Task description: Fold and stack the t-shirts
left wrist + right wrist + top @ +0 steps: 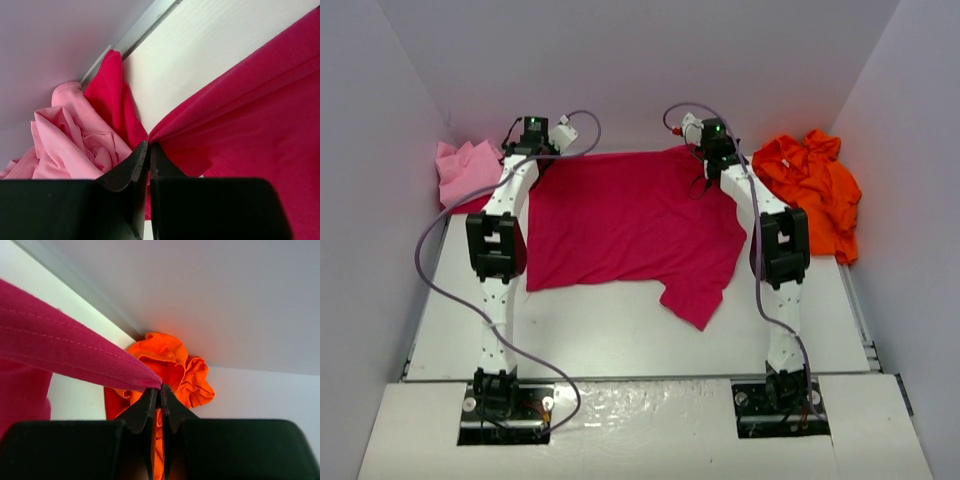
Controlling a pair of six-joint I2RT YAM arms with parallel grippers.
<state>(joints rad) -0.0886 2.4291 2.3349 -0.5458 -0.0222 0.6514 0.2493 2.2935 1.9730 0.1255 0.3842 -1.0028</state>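
Far left lies a crumpled pink shirt [465, 172]. The left end effector [149, 150] is pinched shut on the far-left corner of the crimson shirt [620, 225], which is spread on the tabletop [620, 340]. The right end effector [160, 390] pinches its far-right corner. An orange shirt [815, 185] sits bunched far right. A first fold seems in hand, and both corners should come nearward together.

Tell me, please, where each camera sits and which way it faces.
Top external: above and behind the arm bases, looking down on the table; both whole arms show.
Left wrist: on the left arm, facing the far left corner and pink shirt; the left pincer shows, shut on the crimson shirt.
Right wrist: on the right arm, facing the far right corner and orange shirt; the right pincer shows, shut on the same shirt.
Shared: both wrist views see the crimson shirt.
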